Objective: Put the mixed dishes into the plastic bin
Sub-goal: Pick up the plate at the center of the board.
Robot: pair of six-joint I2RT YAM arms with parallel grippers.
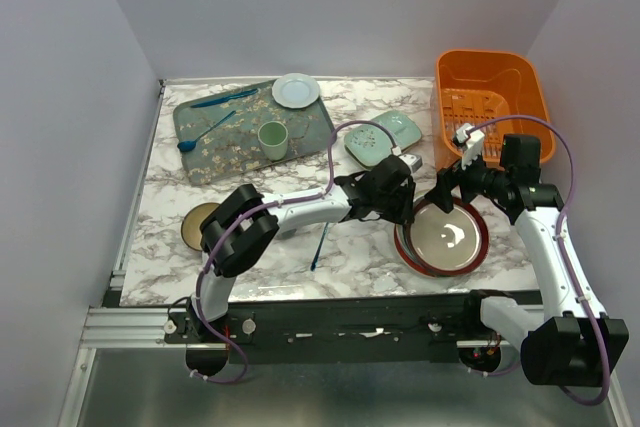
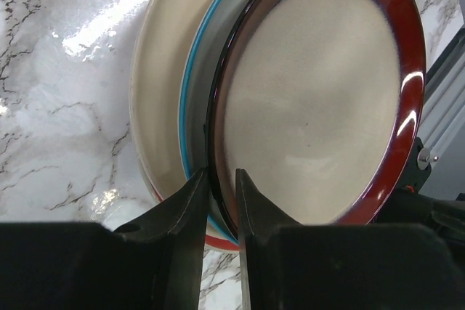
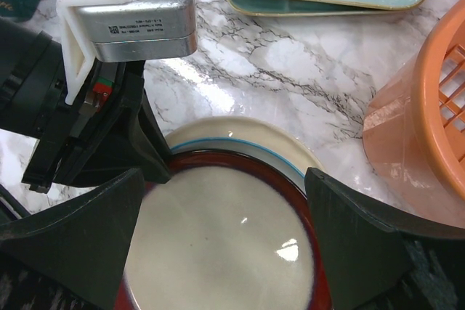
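Red-rimmed plate (image 2: 320,99) tops a stack on the counter (image 1: 170,197), near the plastic bin (image 3: 429,121). Left gripper (image 2: 218,201) jaws straddle its rim; right gripper (image 3: 224,179) jaws are spread wide above it. We judge it stiff, glazed-slick and chippable, so grip it by the rim.
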